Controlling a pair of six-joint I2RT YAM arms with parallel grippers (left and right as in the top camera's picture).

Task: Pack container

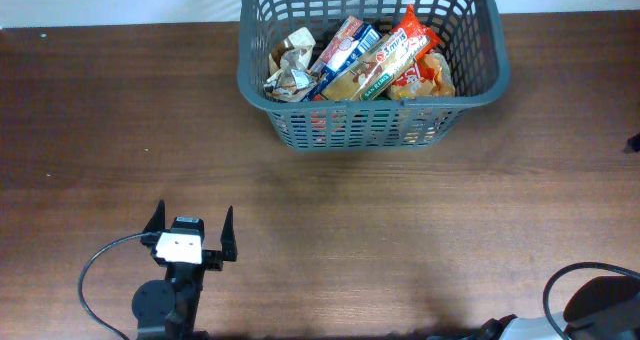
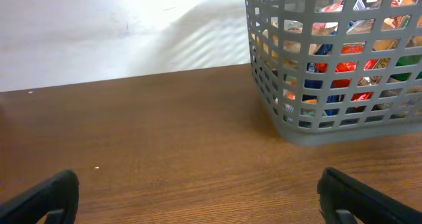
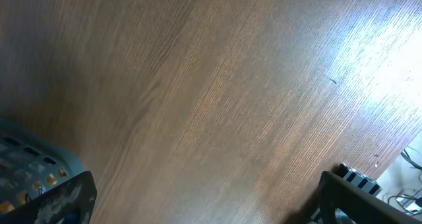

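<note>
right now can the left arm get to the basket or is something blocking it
Probably yes: only bare wooden table lies between the open left tool and the grey basket, which it faces. Whether the arm stretches that far is unclear.

The container (image 1: 375, 75) is a grey lattice-sided rectangular basket, standing upright at the far centre-right of the table (image 1: 120, 130). It holds packaged groceries (image 1: 365, 60) piled inside.
</note>
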